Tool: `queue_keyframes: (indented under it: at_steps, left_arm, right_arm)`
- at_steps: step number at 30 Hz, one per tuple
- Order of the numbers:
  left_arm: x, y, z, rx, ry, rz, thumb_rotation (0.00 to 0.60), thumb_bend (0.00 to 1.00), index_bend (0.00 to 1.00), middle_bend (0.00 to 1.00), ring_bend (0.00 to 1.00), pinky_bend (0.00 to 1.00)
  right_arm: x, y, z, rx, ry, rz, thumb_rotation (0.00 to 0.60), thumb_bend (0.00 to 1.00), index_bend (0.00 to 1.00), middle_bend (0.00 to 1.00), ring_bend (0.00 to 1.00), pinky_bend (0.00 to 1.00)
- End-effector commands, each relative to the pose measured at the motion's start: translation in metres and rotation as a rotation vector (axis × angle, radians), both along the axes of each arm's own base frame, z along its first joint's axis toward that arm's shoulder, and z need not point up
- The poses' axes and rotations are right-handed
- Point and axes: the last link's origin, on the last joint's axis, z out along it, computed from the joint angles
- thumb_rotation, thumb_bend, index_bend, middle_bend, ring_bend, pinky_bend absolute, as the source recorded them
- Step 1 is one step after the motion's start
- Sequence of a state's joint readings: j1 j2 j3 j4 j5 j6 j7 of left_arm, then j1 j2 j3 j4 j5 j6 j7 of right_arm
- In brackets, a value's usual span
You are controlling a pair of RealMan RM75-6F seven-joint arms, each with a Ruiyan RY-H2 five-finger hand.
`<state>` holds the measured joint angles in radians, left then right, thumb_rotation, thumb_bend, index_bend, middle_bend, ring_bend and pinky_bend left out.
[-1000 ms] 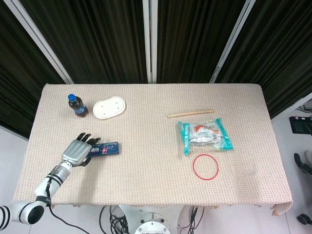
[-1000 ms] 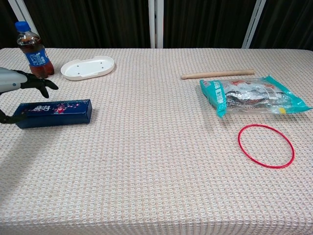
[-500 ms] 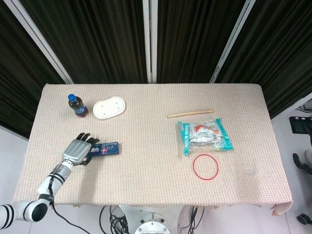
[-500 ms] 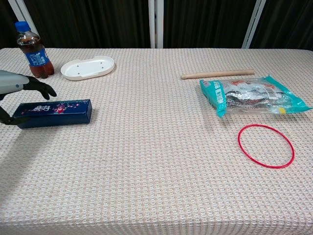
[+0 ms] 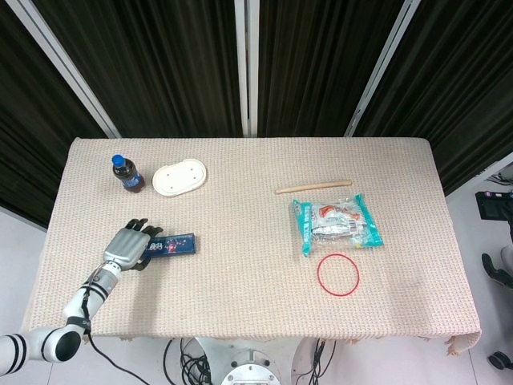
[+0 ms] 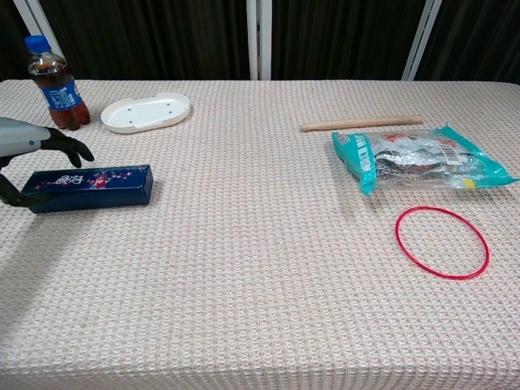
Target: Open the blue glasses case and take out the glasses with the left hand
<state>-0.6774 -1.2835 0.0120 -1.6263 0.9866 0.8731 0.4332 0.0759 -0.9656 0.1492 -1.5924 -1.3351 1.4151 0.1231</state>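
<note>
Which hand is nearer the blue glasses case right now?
Left. The left hand is at the case's left end, fingers spread over it; the case is closed. The right hand shows in neither view.

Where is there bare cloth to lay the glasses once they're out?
Bare cloth: the middle, between case and snack bag, and the front strip. Crowded at far left: bottle, white dish, left hand.

Closed blue glasses case (image 5: pixel 171 245) lies flat, table's left.
</note>
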Motion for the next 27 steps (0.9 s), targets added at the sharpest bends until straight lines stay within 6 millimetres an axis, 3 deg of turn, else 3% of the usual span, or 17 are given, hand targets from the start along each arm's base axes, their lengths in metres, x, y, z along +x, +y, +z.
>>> queue_keyframes:
  at_steps: [1,7,17,27]
  left_arm:
    - [-0.0001,0.0001,-0.0005,-0.001,0.0,0.002,0.6,0.4,0.16,0.19,0.0,0.1]
    - [-0.0002,0.0013,-0.0011,0.003,-0.007,0.001,0.6,0.4,0.18,0.19,0.0,0.1]
    - [0.0012,0.0042,-0.001,0.037,-0.055,-0.018,0.6,0.47,0.34,0.29,0.02,0.13]
    - [0.0023,0.0067,-0.0021,0.037,-0.125,0.038,0.6,0.51,0.38,0.35,0.05,0.13]
  right_arm:
    - [-0.0001,-0.0002,-0.0001,0.001,0.0,-0.001,0.6,0.3,0.0,0.0,0.0,0.0]
    - [-0.0005,-0.0005,-0.0004,0.003,0.001,-0.006,0.6,0.3,0.0,0.0,0.0,0.0]
    - [-0.0019,-0.0005,-0.0015,0.008,0.002,-0.012,0.6,0.3,0.0,0.0,0.0,0.0]
    - [-0.0041,-0.0002,-0.0006,0.007,0.001,-0.018,0.6,0.3,0.0,0.0,0.0,0.0]
